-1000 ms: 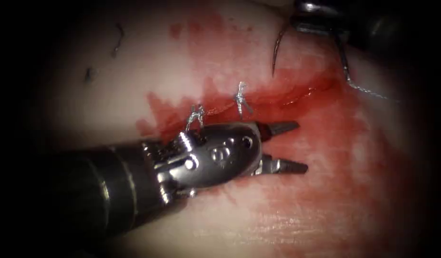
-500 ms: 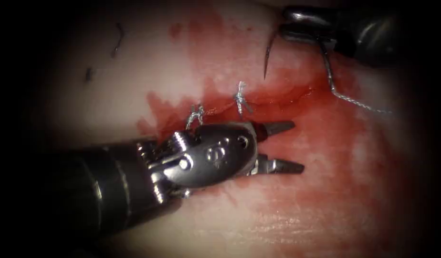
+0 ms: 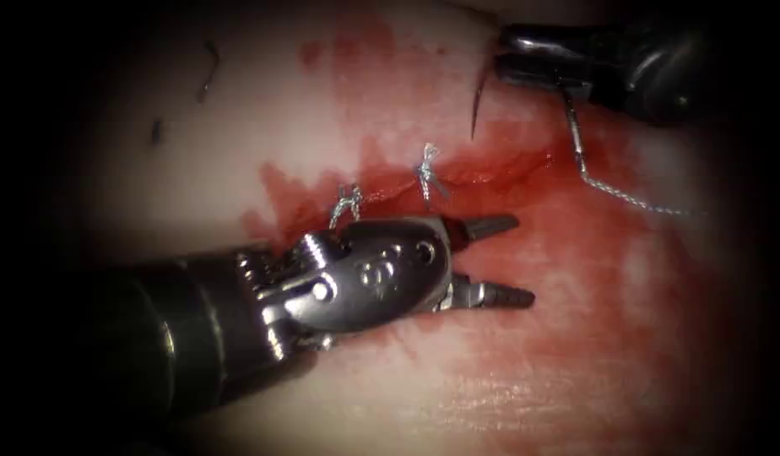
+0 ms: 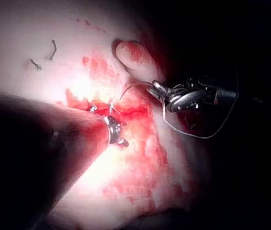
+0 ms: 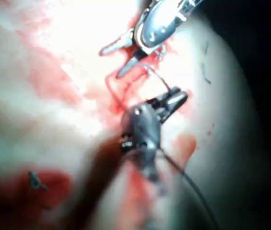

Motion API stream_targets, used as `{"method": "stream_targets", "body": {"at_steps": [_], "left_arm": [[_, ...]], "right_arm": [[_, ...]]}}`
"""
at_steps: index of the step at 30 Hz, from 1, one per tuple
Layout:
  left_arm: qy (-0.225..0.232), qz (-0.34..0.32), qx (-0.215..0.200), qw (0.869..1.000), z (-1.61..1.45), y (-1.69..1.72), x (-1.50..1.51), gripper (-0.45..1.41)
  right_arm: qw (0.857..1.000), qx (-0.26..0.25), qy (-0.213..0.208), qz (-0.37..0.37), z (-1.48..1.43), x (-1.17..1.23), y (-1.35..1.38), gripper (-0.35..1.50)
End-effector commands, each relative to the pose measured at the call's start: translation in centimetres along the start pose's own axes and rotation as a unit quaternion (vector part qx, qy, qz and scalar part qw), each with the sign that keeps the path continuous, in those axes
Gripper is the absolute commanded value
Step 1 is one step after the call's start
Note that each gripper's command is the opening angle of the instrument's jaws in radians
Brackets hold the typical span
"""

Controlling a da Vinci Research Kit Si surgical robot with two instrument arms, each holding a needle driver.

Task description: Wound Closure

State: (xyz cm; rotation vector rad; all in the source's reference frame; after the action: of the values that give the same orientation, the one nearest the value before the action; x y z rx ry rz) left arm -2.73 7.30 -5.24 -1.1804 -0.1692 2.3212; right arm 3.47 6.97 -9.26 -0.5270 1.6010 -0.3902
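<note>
- Nearest the endoscope: left tool [image 3: 496, 260] lying low over the tissue [image 3: 576, 371] just below the cut [image 3: 491, 173], jaws spread apart, nothing between them; seen too in the right wrist view [image 5: 118, 60], again gaping and empty.
- Just above its wrist: two tied stitches [image 3: 388, 192] across the left part of the cut, short thread ends standing up.
- All around: red fluid [image 3: 593, 253] smeared over the tissue, thickest along the cut and to its right.
- Further back, beyond the cut: needle [image 3: 478, 105] clear of the tissue, curving down with its tip just above the still-open right part of the cut, not in the tissue as far as can be seen.
- Behind that: right tool [image 3: 501, 61] clamped on the needle around its middle; same grip in the left wrist view [image 4: 155, 88], needle [image 4: 134, 86] arcing away from the jaws.
- Trailing from that tool: thread [image 3: 614, 187] dropping over the tissue, then running off to the right.
- Farthest, well to the left: two dark cut ends of thread [image 3: 206, 72] lying loose.
</note>
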Motion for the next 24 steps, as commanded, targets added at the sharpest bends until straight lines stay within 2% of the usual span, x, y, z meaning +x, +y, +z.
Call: {"method": "stream_targets", "body": {"at_steps": [1,10,12,16,24], "left_arm": [[0.001,0.001,0.0,1.0,0.07,-0.03,0.03,0.68],[0.001,0.0,-0.001,1.0,0.06,-0.09,0.03,0.67],[-0.005,-0.011,-0.008,1.0,0.05,-0.07,0.02,0.57],[-0.017,-0.026,-0.012,0.999,0.01,-0.03,0.03,0.49],[-0.016,-0.028,-0.012,0.999,0.06,-0.03,0.07,0.48]], "right_arm": [[1.0,0.001,0.001,-0.006,0.1,-0.05,-0.05,-0.35],[0.998,0.012,0.023,-0.053,0.11,0.07,-0.25,-0.35],[0.996,0.018,0.032,-0.079,0.1,0.18,-0.31,-0.35],[0.995,0.026,0.038,-0.09,0.07,0.29,-0.36,-0.35],[0.994,0.04,0.031,-0.099,-0.01,0.25,-0.51,-0.35]]}}
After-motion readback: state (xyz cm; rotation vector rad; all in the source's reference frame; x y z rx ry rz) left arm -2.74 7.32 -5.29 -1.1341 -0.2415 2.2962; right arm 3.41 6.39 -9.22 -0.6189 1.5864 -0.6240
